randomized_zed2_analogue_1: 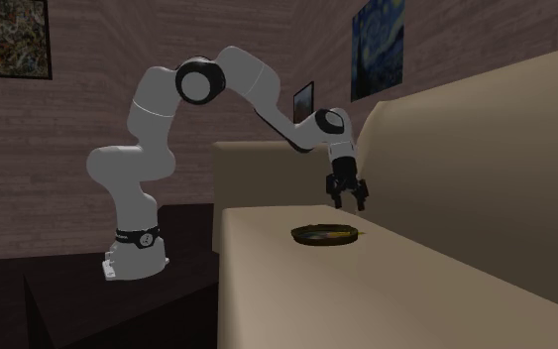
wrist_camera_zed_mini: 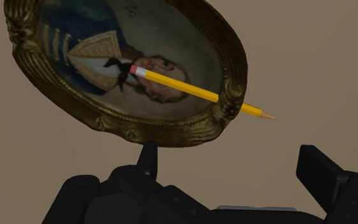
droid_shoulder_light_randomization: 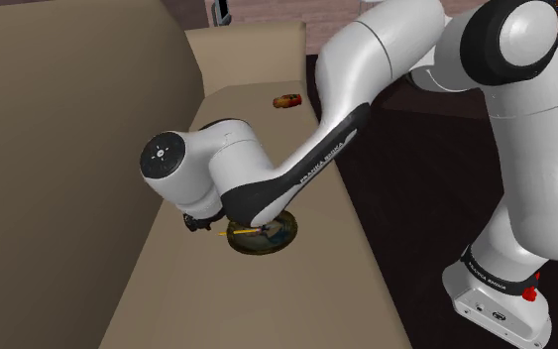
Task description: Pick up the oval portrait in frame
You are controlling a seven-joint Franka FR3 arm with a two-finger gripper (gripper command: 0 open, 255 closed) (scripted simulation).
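The oval portrait (wrist_camera_zed_mini: 107,44) has an ornate gold frame and shows a figure in a blue coat. It lies flat on the beige sofa seat (randomized_zed2_analogue_1: 296,288). A yellow pencil (wrist_camera_zed_mini: 196,91) with a pink eraser rests across the portrait, its tip poking past the rim. My black gripper (randomized_zed2_analogue_1: 349,203) hovers a little above the portrait (randomized_zed2_analogue_1: 324,235), open, with nothing between its fingers. In the wrist view the gripper (wrist_camera_zed_mini: 234,165) stands short of the frame's edge, not around it. In the shoulder view the wrist covers part of the portrait (droid_shoulder_light_randomization: 267,239).
A small red and yellow object (droid_shoulder_light_randomization: 287,100) lies farther along the seat. The sofa's backrest (randomized_zed2_analogue_1: 465,149) rises right beside the portrait. An armrest (randomized_zed2_analogue_1: 267,174) closes the seat's far end. The seat's front edge drops to a dark floor (droid_shoulder_light_randomization: 415,248).
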